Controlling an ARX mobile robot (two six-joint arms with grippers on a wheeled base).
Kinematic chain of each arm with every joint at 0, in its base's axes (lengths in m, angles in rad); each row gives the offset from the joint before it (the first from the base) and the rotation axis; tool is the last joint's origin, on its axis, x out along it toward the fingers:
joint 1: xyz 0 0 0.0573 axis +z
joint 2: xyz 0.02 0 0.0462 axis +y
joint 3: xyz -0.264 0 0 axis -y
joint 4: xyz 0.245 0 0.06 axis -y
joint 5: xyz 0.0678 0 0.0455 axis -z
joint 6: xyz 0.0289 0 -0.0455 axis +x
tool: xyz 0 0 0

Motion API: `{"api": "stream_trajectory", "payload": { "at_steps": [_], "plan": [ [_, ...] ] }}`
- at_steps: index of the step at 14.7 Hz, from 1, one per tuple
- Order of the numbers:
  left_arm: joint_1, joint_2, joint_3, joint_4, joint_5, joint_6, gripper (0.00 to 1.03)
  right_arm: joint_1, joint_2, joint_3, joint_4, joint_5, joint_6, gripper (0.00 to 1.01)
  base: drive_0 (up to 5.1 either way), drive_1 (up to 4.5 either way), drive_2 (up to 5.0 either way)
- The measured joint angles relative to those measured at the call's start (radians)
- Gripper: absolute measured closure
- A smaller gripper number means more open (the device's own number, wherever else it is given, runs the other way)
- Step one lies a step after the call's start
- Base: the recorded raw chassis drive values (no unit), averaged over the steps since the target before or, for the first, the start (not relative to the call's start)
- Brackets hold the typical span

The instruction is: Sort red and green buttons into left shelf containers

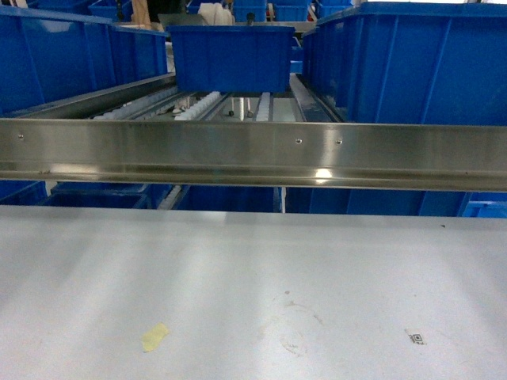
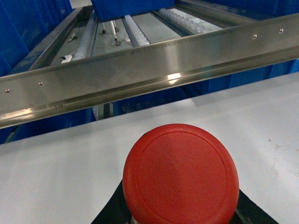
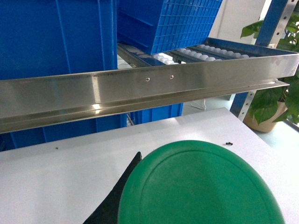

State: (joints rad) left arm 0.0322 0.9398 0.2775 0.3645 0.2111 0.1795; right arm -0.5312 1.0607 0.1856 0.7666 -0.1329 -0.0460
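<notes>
The red button (image 2: 181,175) fills the bottom of the left wrist view, its round glossy cap facing the camera. My left gripper (image 2: 182,212) is shut on it, with a dark finger (image 2: 113,211) showing at each side of the cap. In the right wrist view the green button (image 3: 201,186) fills the lower frame, held in my right gripper (image 3: 201,212); only its left finger (image 3: 112,200) shows. Both buttons hang above the white table. The left shelf containers (image 1: 71,59) are large blue bins on the shelf's left side. Neither gripper appears in the head view.
A steel rail (image 1: 253,154) fronts the roller shelf (image 1: 198,105). A blue bin (image 1: 231,57) sits mid-shelf and a bigger one (image 1: 412,63) at right. A yellowish tape scrap (image 1: 155,336) and a small sticker (image 1: 416,337) lie on the table (image 1: 238,261). A plant (image 3: 280,93) stands far right in the right wrist view.
</notes>
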Motion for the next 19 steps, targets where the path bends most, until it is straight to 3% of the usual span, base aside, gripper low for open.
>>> {"api": "stream_trajectory", "payload": {
  "at_steps": [5,11,19],
  "plan": [
    [-0.001,-0.08,-0.007,-0.049,-0.01,-0.015,0.79,0.0,0.0,0.0,0.0,0.0,0.0,0.75,0.0,0.0,0.0],
    [-0.002,-0.079,-0.008,-0.049,-0.01,-0.016,0.79,0.0,0.004,0.0,-0.002,0.0,0.0,0.75,-3.8,-0.36,4.2],
    [-0.002,-0.079,-0.009,-0.048,-0.01,-0.016,0.79,0.0,0.004,0.0,0.0,0.0,0.0,0.75,-4.9,2.24,2.7]
  ]
}}
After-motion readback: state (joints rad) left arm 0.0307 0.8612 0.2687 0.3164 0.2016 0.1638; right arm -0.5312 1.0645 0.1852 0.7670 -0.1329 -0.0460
